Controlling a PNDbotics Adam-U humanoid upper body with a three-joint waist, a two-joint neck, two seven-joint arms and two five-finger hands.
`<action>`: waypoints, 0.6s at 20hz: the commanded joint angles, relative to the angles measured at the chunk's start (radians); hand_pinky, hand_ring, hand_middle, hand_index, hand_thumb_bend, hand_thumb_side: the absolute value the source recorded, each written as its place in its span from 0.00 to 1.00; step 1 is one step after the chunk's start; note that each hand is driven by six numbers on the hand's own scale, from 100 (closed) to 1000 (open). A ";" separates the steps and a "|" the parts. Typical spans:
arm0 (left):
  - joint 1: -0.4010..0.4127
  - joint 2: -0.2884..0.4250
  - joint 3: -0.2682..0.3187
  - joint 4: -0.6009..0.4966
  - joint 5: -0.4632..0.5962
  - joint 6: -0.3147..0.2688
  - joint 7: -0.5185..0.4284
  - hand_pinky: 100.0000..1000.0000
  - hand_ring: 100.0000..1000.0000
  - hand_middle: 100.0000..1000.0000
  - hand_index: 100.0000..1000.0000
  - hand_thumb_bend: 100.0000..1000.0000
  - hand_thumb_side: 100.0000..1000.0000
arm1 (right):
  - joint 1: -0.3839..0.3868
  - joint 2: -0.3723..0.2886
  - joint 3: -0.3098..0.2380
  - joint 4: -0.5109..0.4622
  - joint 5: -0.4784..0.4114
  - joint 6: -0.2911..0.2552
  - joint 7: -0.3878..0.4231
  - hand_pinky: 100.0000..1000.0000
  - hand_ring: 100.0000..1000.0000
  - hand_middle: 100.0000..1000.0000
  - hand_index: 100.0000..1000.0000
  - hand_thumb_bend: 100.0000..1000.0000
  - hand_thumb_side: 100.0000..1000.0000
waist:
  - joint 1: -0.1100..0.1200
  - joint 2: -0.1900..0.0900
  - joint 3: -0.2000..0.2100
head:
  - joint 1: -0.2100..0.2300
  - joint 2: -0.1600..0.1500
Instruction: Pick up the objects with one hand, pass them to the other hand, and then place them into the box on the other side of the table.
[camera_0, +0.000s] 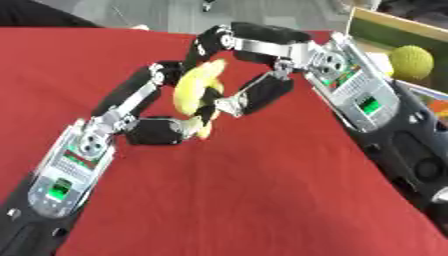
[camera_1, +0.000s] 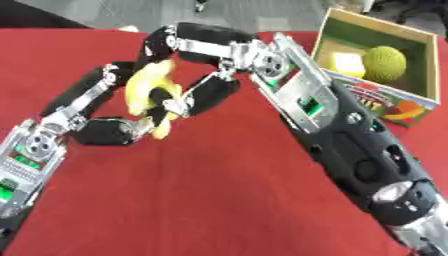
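Observation:
A yellow banana (camera_0: 194, 85) hangs upright above the red table (camera_0: 262, 190), between my two hands. My left hand (camera_0: 92, 142) comes up from the lower left; its fingers (camera_0: 131, 95) curl round the banana's far side and its thumb (camera_0: 162, 131) meets the lower end. From the right, my right hand (camera_0: 322, 59) arches its fingers (camera_0: 254, 36) over the top of the banana, with the thumb (camera_0: 258, 92) against its right side. Both hands are shut on the fruit.
An open cardboard box (camera_1: 385, 100) with a printed front wall stands at the table's far right. Inside lie a round green fruit (camera_1: 385, 62) and a pale yellow block (camera_1: 348, 62). Grey floor shows beyond the far edge.

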 joint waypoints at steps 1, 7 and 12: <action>-0.022 0.005 0.019 -0.019 -0.011 -0.015 -0.010 0.76 0.69 0.67 0.83 0.41 0.39 | -0.007 -0.012 0.002 -0.005 -0.004 0.011 0.001 0.84 0.80 0.65 0.49 0.00 0.02 | 0.002 -0.018 0.001 | 0.002 0.000; -0.017 0.006 0.025 -0.009 -0.031 -0.017 -0.023 0.77 0.70 0.68 0.83 0.50 0.42 | -0.003 -0.016 -0.005 -0.014 -0.020 0.029 -0.006 0.84 0.80 0.65 0.48 0.00 0.02 | 0.001 -0.018 0.002 | 0.004 0.003; -0.009 0.009 0.034 -0.005 -0.050 -0.011 -0.021 0.77 0.71 0.68 0.84 0.53 0.46 | 0.001 -0.019 -0.016 -0.025 -0.039 0.051 -0.012 0.84 0.81 0.65 0.48 0.00 0.01 | -0.001 -0.019 0.002 | 0.008 0.004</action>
